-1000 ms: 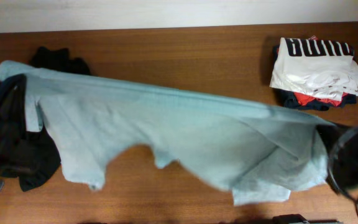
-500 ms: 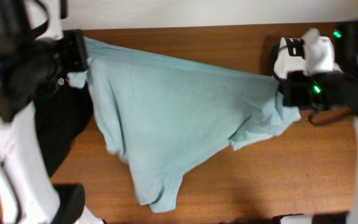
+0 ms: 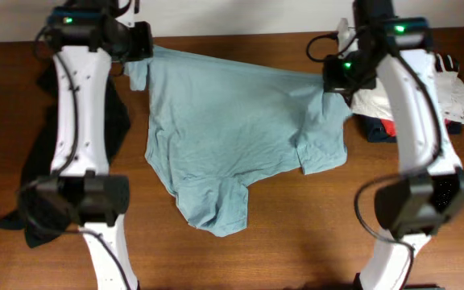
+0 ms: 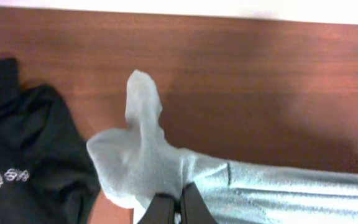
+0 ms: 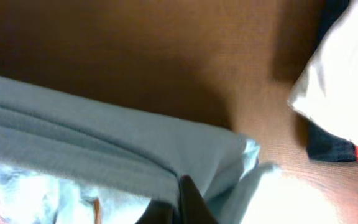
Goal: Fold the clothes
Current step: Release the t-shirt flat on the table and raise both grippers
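The pale grey-teal shirt [image 3: 232, 129] hangs spread between my two grippers, its top edge stretched along the far side of the table and its lower part trailing toward the front. My left gripper [image 3: 141, 50] is shut on the shirt's left corner; in the left wrist view the shirt [image 4: 135, 162] bunches above the closed left gripper [image 4: 174, 200]. My right gripper [image 3: 334, 76] is shut on the right corner, and in the right wrist view the right gripper [image 5: 180, 190] pinches folds of the shirt [image 5: 104, 143]. The black top [image 3: 113, 121] lies crumpled at the left, its white logo [image 4: 4, 177] showing.
A stack with a white shirt [image 3: 451, 95] over red and navy garments [image 3: 393, 129] sits at the far right, close to my right arm. The pale wall [image 3: 240, 14] runs behind the table's [image 3: 296, 234] far edge.
Both grippers have carried the shirt down and toward the far edge. The cloth has gone from hanging high above the table to hanging lower between them, and both arms now show in full.
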{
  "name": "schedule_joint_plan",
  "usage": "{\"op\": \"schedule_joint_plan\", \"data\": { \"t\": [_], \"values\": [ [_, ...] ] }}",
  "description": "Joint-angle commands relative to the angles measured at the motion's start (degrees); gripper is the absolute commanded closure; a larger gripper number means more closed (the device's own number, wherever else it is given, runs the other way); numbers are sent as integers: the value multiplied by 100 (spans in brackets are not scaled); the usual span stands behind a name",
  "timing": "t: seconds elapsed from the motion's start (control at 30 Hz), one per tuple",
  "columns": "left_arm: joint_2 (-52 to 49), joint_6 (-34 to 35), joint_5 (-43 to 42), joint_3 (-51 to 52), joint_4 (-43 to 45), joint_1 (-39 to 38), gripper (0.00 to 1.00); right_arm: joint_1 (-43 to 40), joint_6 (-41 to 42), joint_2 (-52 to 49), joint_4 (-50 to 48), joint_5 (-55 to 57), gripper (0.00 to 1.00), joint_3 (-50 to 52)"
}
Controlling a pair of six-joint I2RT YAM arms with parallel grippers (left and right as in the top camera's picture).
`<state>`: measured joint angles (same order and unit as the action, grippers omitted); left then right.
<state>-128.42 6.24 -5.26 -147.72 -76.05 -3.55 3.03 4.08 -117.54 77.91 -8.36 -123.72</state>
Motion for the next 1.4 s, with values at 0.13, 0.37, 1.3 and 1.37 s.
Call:
{"op": "schedule_joint_plan", "data": {
  "t": [0.13, 0.37, 1.3, 1.37],
  "values": [
    [-789, -114, 898, -11, 876, 35, 99, -236, 66, -909, -1279, 907, 96, 9],
    [-1355, -114, 916, -11, 2044, -109, 35, -317, -61, -1453, -3410, 927, 57, 9],
    [844, -44, 761, -535, -1005, -748, 1, -564, 94, -846, 1943, 81, 1, -3696],
    [944, -11, 763, -535, -1257, -848, 1, -557, 96, -730, 1943, -13, 1, -3696]
  ]
}}
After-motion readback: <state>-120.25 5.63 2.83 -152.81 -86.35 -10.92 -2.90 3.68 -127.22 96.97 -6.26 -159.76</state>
